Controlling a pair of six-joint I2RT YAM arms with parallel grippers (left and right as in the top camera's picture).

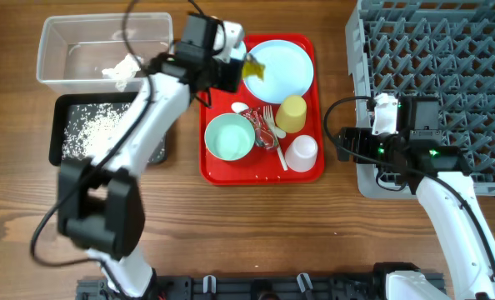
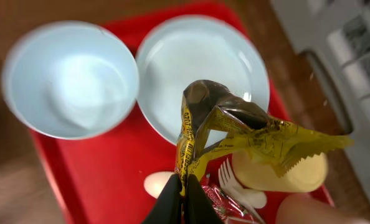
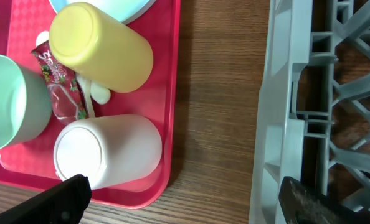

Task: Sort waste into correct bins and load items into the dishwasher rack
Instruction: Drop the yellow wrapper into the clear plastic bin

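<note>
Wrapper [image 1: 255, 70], yellow, overhead: hangs over red tray [image 1: 306, 171], clamped in left end effector [image 1: 244, 70]. Left wrist: we judge it light, crinkly, slippery; this edge pinch suits. Right wrist: right end effector [image 3: 185, 202] spread, empty, beside dishwasher rack [image 3: 278, 124].
</note>
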